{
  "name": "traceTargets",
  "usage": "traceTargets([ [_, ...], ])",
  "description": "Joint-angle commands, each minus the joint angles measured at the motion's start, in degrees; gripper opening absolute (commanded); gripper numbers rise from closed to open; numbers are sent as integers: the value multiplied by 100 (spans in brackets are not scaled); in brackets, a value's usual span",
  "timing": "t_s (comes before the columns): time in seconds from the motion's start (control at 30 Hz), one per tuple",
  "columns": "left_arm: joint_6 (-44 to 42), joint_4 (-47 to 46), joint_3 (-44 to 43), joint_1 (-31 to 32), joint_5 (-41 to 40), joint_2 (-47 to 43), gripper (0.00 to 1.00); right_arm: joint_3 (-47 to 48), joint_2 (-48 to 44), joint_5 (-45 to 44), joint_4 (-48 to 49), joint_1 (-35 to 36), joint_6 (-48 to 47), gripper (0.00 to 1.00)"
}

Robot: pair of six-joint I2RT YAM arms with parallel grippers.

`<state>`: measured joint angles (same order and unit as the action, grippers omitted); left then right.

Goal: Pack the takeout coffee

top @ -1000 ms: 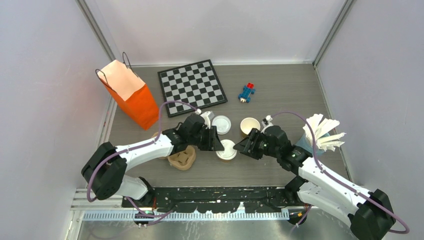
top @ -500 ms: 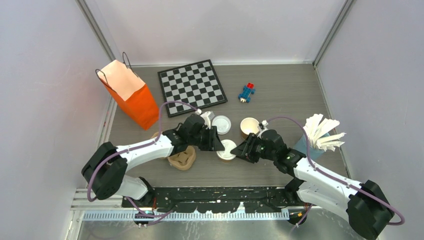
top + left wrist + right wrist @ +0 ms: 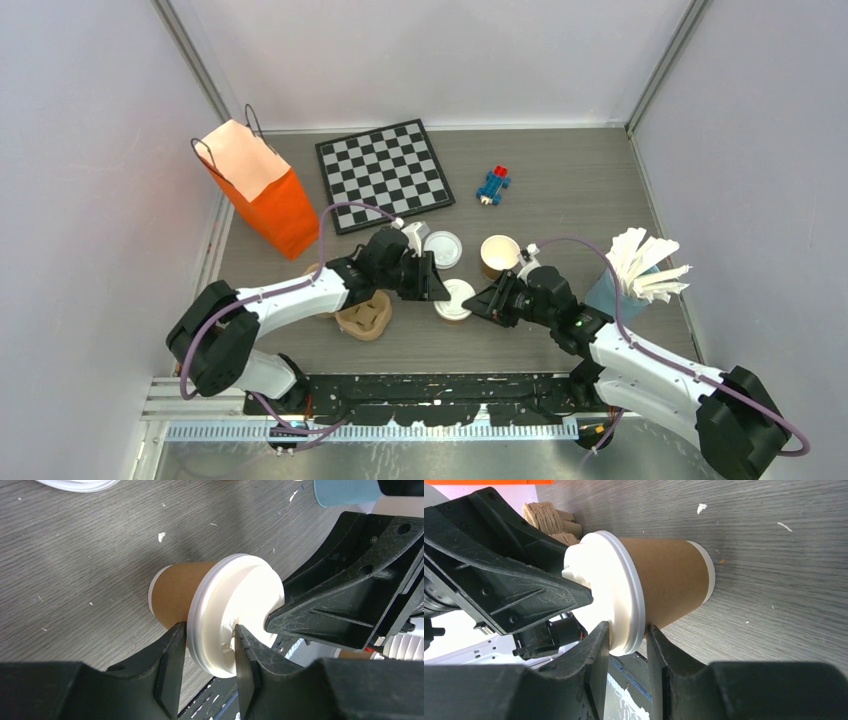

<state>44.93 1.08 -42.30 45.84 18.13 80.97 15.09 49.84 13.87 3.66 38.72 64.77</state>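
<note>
**Seating the lid before we pack**

We are working on the cup (image 3: 175,592), which is standing on the table (image 3: 560,190) just right of the tray (image 3: 364,316) and is not yet sitting in any of its wells. The left gripper (image 3: 209,630) is clamping the lid (image 3: 245,592) on the side nearest the tray. One finger is lying on top of the lid and the other is tucking under the rim against the paper wall. The right gripper (image 3: 627,629) is coming in from the side away from the tray and pinching the same rim in the same way. Both its fingers look to be touching, so we are reading it as gripping, though we cannot tell how firmly.

We are judging this to be the lid-seating step. To do it well, we are aiming for an even squeeze on both sides, so the lid is going down level rather than tipping up at one edge. The paper wall is thin, so gentle pressure is wiser than a hard pinch. The two grippers are crowding each other over the lid, so one should be letting go before the other lifts toward the tray.

An open cup (image 3: 499,251) and a loose lid (image 3: 443,248), both right of the tray and further back, are suggesting more work ahead.
</note>
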Motion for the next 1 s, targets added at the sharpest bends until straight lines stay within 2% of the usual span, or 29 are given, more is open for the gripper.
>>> traceTargets([
  [0.0, -30, 599, 219, -10, -376, 346, 39, -285, 98, -399, -1066, 47, -536, 27],
  [0.17, -47, 708, 205, -73, -401, 373, 39, -700, 266, -499, -725, 63, -474, 24],
  [0.33, 72, 703, 291, -107, -566, 272, 38, -732, 431, -649, -712, 209, -425, 21],
  [0.53, 833, -647, 593, -128, 634, 10, 39, -395, 83, -603, -763, 275, -685, 24],
  [0.63, 813, -404, 365, -120, 817, -209, 39, 43, 2, -702, -1066, 259, -1124, 30],
  [0.73, 621, 171, 276, -120, 450, -575, 41, 410, 242, -701, -1267, 240, -1488, 31],
  [0.83, 494, 568, 311, -120, 168, -906, 49, 645, 643, -356, -1245, 219, -1790, 32],
  [0.97, 598, 588, 502, -121, 236, -1368, 55, 882, 987, -99, -1210, 202, -2059, 39],
])
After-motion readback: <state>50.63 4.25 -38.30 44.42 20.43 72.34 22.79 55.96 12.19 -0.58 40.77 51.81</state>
